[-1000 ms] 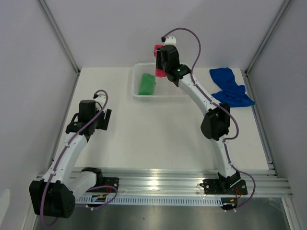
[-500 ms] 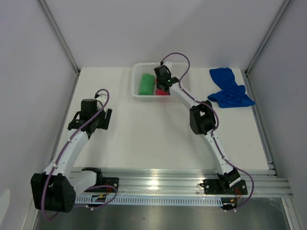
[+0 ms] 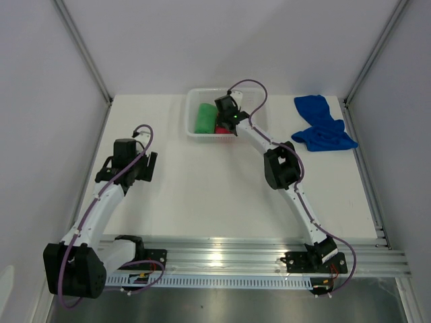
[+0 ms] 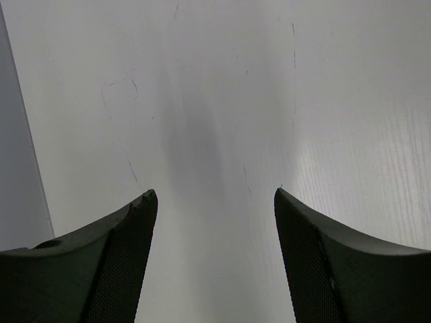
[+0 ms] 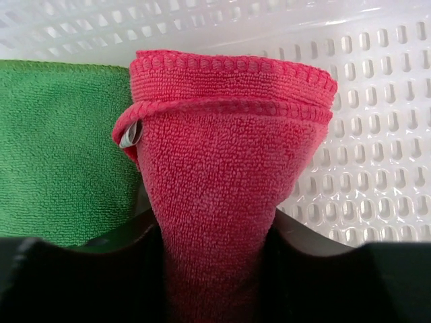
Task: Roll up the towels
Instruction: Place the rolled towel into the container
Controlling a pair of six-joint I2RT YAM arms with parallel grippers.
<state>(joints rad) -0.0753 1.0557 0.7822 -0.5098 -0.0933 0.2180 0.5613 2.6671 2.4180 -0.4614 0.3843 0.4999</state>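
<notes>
The rolled pink-red towel (image 5: 225, 155) lies between the jaws of my right gripper (image 5: 214, 229), which is opening. It sits low inside the white slotted basket (image 5: 377, 134), touching the rolled green towel (image 5: 60, 148) on its left. From above, the right gripper (image 3: 225, 116) covers most of the pink-red towel (image 3: 222, 129), with the green towel (image 3: 205, 117) beside it. The blue towel (image 3: 322, 128) lies crumpled and unrolled at the table's right side. My left gripper (image 4: 214, 192) hangs open over bare table, well to the left (image 3: 145, 169).
The basket (image 3: 192, 133) stands at the back middle of the white table. Grey walls and metal frame posts close in the left, right and back sides. An aluminium rail carries both arm bases along the near edge.
My right arm has come down from above the basket's back edge, carrying the pink-red towel into the basket beside the green one. The left arm has barely moved.
</notes>
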